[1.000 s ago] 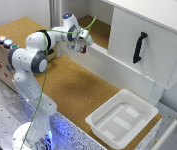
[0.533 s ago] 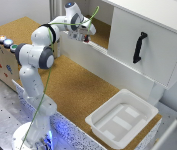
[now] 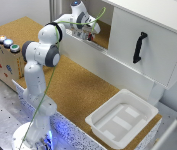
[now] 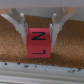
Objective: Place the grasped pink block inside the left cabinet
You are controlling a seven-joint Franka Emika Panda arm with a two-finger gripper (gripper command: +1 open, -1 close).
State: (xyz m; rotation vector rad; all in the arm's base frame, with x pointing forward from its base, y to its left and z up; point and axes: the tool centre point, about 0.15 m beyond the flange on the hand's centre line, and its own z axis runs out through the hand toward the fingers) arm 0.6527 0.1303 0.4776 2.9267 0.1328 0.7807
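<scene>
My end effector [image 4: 39, 31] is clenched on the pink block [image 4: 39, 41]: in the wrist view the two fingers [image 4: 21, 27] press its opposite sides, and the face toward the camera carries dark letter marks. Below the block is brown cork, and it looks a little above that surface, though I cannot tell for sure whether it is touching.

In the exterior view my end effector [image 3: 88, 31] reaches over the low white front wall of the left cabinet [image 3: 104, 35], the open bay with the cork floor, at the far edge of the bench [image 3: 73, 85]. The block itself is just a small pink spot from there. The bay with the white door [image 3: 148, 47] and its black handle [image 3: 139, 47] sits just beside, toward the exterior view's right. The white tub [image 3: 123, 117] is well apart, near the bench's front corner.

What could go wrong, as I judge it:
- If I let go while the block is above the cork, it may bounce or roll, since it is tiny and light.
- Going lower, my wrist or the green cable [image 3: 95, 17] trailing over it might catch the front wall or the edge of the door.
- Pressing down too hard would jam the fingertips into the cork.
- On pulling back, a finger could drag the block toward the front wall, so I should open wide first and lift straight up.
</scene>
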